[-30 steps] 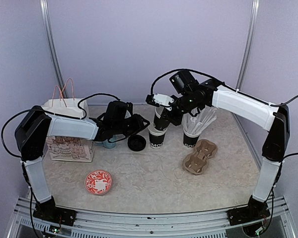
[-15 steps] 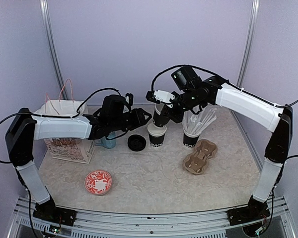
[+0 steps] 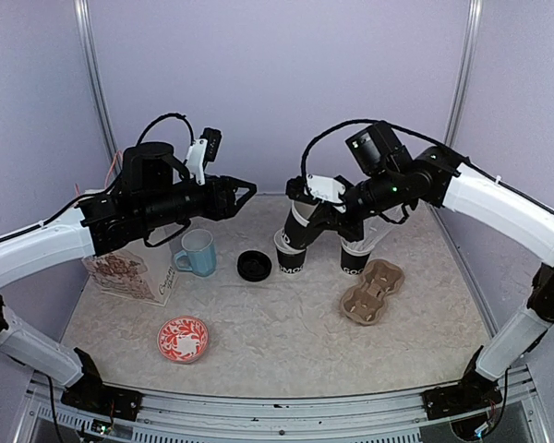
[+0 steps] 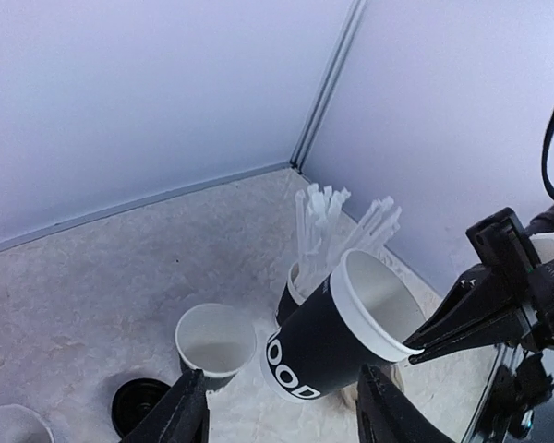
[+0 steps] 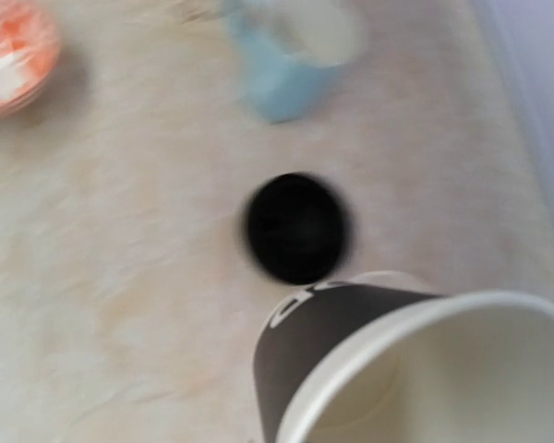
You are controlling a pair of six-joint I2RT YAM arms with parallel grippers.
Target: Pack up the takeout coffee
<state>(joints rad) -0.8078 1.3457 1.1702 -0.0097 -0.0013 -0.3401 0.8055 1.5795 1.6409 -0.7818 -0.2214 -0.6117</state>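
The black paper cup (image 3: 300,229) (image 4: 328,337) (image 5: 351,351), white inside and with white lettering near its base, is uncovered and tilted in the air, its rim pinched between the fingers (image 4: 462,309) of the right gripper (image 4: 411,352). The round black lid (image 3: 254,265) (image 4: 140,403) (image 5: 295,228) lies flat on the counter (image 3: 286,332), apart from the cup.

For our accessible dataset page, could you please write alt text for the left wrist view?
The right fingers pinch the rim of a tilted black cup, empty and white inside. Nearby are an upright cup, a cup of straws and a lid; the open left fingers frame the bottom edge.
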